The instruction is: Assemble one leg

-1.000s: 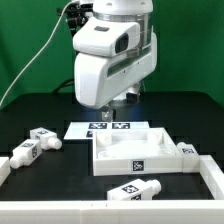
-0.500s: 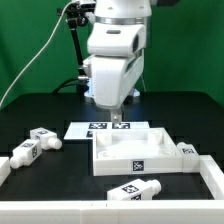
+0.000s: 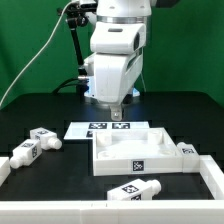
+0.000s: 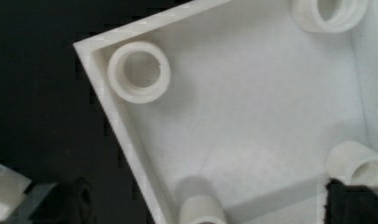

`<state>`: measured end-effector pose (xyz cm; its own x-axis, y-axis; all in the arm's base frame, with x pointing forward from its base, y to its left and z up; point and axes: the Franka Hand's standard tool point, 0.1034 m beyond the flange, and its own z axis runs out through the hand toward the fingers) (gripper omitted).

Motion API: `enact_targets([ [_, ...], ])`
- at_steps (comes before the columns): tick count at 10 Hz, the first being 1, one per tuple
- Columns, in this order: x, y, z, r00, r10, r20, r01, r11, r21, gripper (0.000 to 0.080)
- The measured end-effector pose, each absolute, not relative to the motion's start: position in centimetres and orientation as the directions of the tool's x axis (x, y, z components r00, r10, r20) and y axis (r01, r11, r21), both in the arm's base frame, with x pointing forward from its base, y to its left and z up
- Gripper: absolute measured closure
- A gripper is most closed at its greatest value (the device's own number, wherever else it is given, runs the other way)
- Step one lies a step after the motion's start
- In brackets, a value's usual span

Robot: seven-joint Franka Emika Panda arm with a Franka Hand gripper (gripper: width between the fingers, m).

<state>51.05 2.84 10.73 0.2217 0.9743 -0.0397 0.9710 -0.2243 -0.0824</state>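
white panel (image 3: 110,163), front part just below the gripper (image 3: 115,113), its spread not discernible; black table (image 3: 55,112) around

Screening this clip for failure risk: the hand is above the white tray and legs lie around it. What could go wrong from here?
1. The hand hangs over the front part of the tray; coming straight down, it may strike the rim.
2. At the exterior view's left, one leg lies close beside a second leg; gripping either may knock the other.
3. The front leg lies on its side, so a nudge may roll it.
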Motion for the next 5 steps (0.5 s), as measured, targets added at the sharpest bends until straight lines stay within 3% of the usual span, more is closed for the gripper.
enact_targets([
  [2,49.2,2.0,9.8,0.096,0.995,0.016,0.995,-0.095,-0.031,0.0150],
  [4,47.2,2.1,8.7,-0.016,1.000,0.026,0.999,0.014,0.047,0.0150],
  [5,46.7,2.1,8.3,-0.015,1.000,0.028,0.999,0.013,0.052,0.0150],
])
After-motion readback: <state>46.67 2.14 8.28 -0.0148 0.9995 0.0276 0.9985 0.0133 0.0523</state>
